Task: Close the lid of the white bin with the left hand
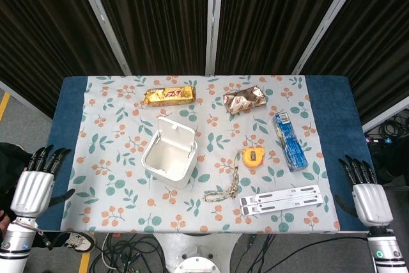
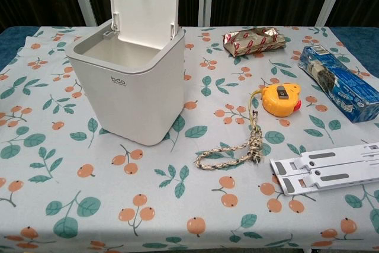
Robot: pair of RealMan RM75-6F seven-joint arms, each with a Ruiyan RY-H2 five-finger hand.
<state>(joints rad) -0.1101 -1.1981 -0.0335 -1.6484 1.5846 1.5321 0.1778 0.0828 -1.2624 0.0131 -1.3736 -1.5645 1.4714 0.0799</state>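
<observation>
White bin point(image 1: 167, 161) stands upright, empty; its lid point(image 1: 176, 132) hinged up at the back; well right of my left fingers point(image 1: 48, 158).

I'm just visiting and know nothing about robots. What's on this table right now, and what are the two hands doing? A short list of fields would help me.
bin: white bin stands left of the table's centre, nothing visible inside
lid: lid stands upright, open, hinged at the far rim
left hand: left hand off the table's left edge, fingers apart, holding nothing
right hand: right hand off the right edge, fingers apart, holding nothing
other items: gold snack pack, silver snack pack, blue packet, yellow tape measure, rope, white stand
</observation>
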